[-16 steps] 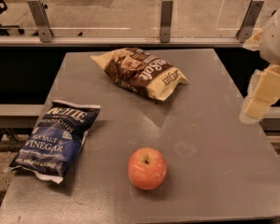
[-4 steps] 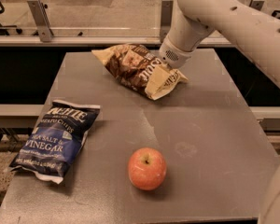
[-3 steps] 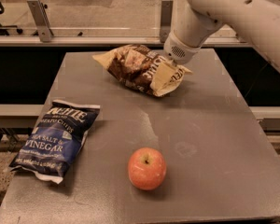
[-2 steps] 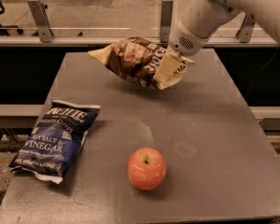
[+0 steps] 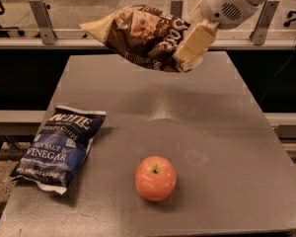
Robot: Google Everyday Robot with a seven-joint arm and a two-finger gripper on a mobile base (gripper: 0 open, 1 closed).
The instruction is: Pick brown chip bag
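Camera view, my one look at the bench. Far left, near side: blue chip bag [image 5: 59, 152] lies flat on the grey table [image 5: 227, 147], right at its left edge. Not my target.

Next right, high over the table's far end: brown chip bag [image 5: 138, 36], in the air and clear of the surface. Long axis is roughly level. Its cream left end sticks out free; its right end is in the grip.

Below it and nearer me, the apple [image 5: 155, 178] sits on the table, well apart from both bags.

Right again: the gripper [image 5: 188, 53], on an arm entering at upper right. Its fingers pinch the brown bag's right end, with one cream finger across the front face and the other hidden behind.

Handling, as I judge it:
- The bag is light and air-puffed, with slick, crinkly film and brittle contents.
- Held by one end it juts out sideways, so it may swing or creep through the pads.
- I reckon the best hold is on the crimped end seam or just inside it. The film is doubled there and no chips get crushed.
- Squeeze firm, not hard.
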